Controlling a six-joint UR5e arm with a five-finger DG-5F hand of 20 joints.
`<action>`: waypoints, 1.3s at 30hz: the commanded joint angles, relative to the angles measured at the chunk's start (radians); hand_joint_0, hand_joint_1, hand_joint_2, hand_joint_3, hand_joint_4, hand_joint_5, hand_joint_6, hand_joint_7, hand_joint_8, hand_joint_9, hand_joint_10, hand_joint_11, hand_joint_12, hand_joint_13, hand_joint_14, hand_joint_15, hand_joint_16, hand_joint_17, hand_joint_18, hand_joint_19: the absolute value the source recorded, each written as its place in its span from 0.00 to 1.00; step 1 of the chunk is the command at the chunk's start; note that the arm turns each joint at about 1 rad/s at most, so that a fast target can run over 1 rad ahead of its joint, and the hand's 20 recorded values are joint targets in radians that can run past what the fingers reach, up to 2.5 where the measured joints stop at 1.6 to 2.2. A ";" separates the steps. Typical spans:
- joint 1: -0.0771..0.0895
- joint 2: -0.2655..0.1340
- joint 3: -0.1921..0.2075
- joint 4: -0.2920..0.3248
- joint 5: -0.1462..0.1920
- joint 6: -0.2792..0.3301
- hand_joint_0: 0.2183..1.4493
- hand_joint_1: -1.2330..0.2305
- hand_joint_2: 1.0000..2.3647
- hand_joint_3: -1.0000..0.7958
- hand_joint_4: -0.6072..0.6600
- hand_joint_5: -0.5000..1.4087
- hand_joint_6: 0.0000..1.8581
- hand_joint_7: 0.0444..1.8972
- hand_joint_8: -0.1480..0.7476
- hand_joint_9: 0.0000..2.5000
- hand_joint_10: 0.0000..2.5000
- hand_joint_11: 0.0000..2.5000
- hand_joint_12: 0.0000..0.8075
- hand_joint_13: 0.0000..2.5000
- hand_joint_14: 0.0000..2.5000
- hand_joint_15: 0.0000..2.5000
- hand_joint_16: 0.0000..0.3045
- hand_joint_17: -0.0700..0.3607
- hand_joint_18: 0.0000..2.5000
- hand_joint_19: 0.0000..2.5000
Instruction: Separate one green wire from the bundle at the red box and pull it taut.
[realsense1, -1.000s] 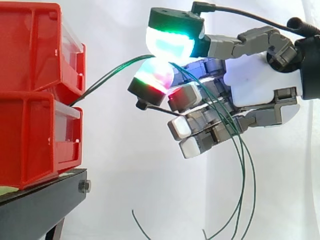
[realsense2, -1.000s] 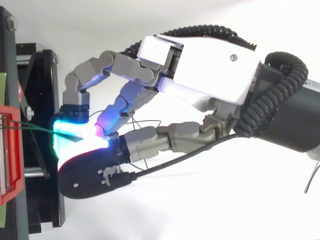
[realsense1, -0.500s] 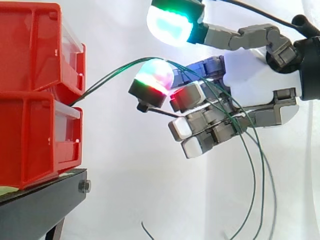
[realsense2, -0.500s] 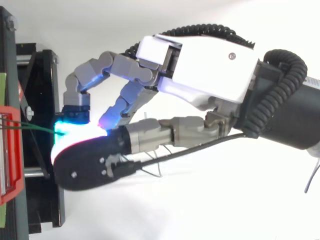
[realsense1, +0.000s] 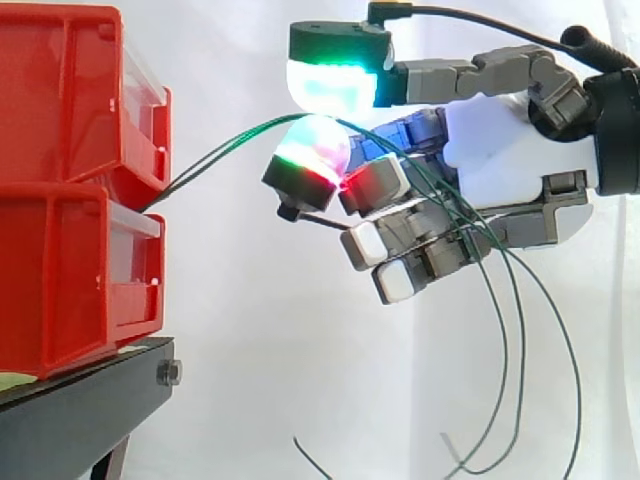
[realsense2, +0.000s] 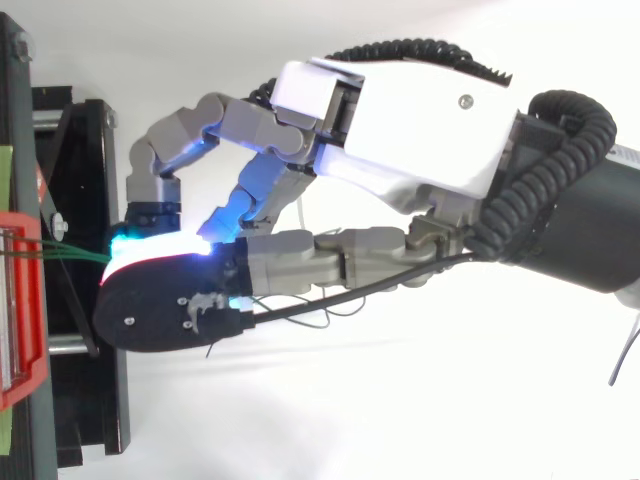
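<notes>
**A:** Where is the robot hand?

**B:** The hand (realsense1: 510, 160) reaches in level and stops short of two stacked red bins (realsense1: 70, 150). The bins stand ahead of it on a black stand (realsense1: 80, 410). A white curtain (realsense1: 230, 330) hangs behind everything.

**A:** And the green wires?

**B:** The green wires (realsense1: 220, 148) come out at the seam between the two bins, ahead of the hand and lower than it. They rise in a shallow arc to the hand's front end, cross it, and drop away beneath it. Their loose ends (realsense1: 510, 350) dangle below the hand and curl near the bottom. From above, the same wires (realsense2: 70, 255) show as a thin line running from the bins to the front of the hand (realsense2: 420, 120).

**A:** Is the hand grasping them?

**B:** I cannot tell. The wires lie against the hand's front end, but the side view leaves it unclear whether anything is clamped there. From above, the hand itself covers the spot.

**A:** Why are things placed this way?

**B:** Most likely the hand stands away from the bins so a wire anchored there has room to be drawn straight. The span bows instead of running straight, so I judge it slack, not yet taut. More than one strand seems to cross the hand, so singling one out looks unfinished. The ends hang by their own weight.
</notes>
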 joint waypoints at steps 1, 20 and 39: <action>-0.003 0.000 0.007 -0.001 -0.001 -0.001 0.32 0.34 0.01 0.48 0.57 0.17 0.49 0.54 0.50 0.47 0.01 0.51 0.52 0.42 0.01 0.27 0.17 0.44 0.38 0.24; 0.001 0.002 0.016 -0.021 -0.001 0.000 0.41 0.27 0.00 0.28 0.51 0.16 0.49 0.52 0.46 0.45 0.01 0.51 0.46 0.40 0.01 0.27 0.15 0.40 0.35 0.23; 0.008 -0.002 -0.026 -0.002 0.000 0.013 0.20 0.48 0.00 0.28 0.60 0.16 0.48 0.48 0.52 0.49 0.01 0.51 0.51 0.57 0.01 0.41 0.19 0.47 0.44 0.26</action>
